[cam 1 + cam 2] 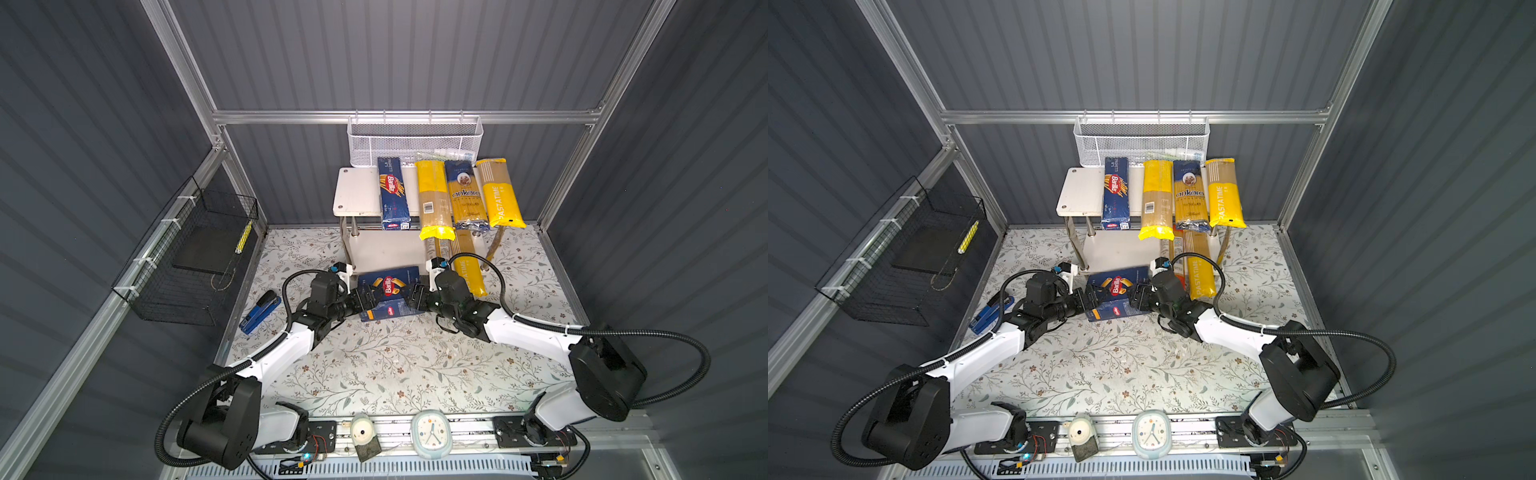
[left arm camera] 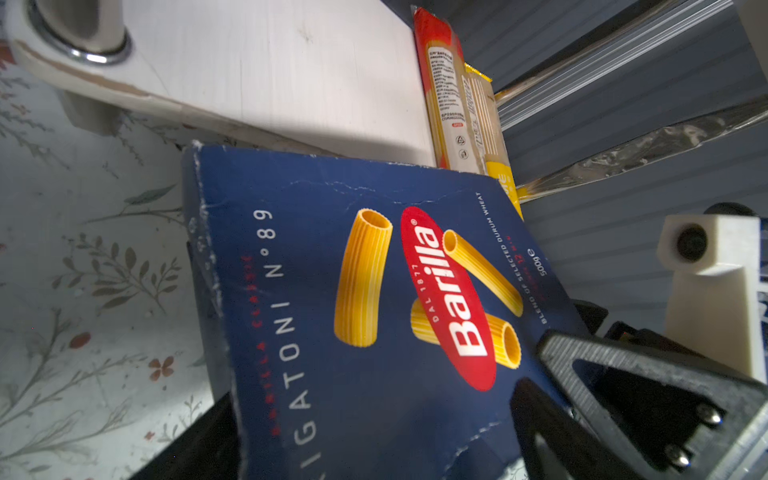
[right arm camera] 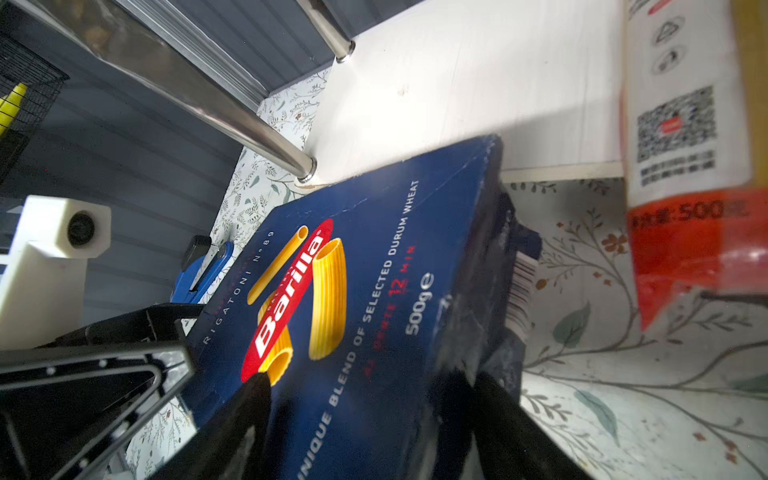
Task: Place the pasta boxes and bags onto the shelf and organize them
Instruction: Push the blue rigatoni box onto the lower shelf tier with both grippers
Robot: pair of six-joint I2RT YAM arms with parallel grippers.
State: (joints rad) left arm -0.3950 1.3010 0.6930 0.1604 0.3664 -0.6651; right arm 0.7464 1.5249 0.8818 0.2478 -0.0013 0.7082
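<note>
The wide blue Barilla rigatoni box (image 1: 388, 291) (image 1: 1115, 291) hangs tilted just in front of the shelf's lower board (image 1: 386, 249). My left gripper (image 1: 365, 301) (image 2: 374, 415) is shut on its left end and my right gripper (image 1: 415, 297) (image 3: 370, 386) on its right end. On the top board (image 1: 357, 191) lie the spaghetti box (image 1: 392, 193), a plain yellow bag (image 1: 432, 199), the ankara bag (image 1: 465, 193) and a PASTATIME bag (image 1: 500, 195). A second PASTATIME bag (image 1: 471, 270) and the red bag (image 2: 440, 83) lie on the lower board's right side.
A white mesh basket (image 1: 415, 141) hangs on the back rail above the shelf. A black wire basket (image 1: 195, 257) is fixed to the left wall. A blue stapler (image 1: 262, 311) lies on the floral mat at the left. A clock (image 1: 431, 432) sits at the front edge.
</note>
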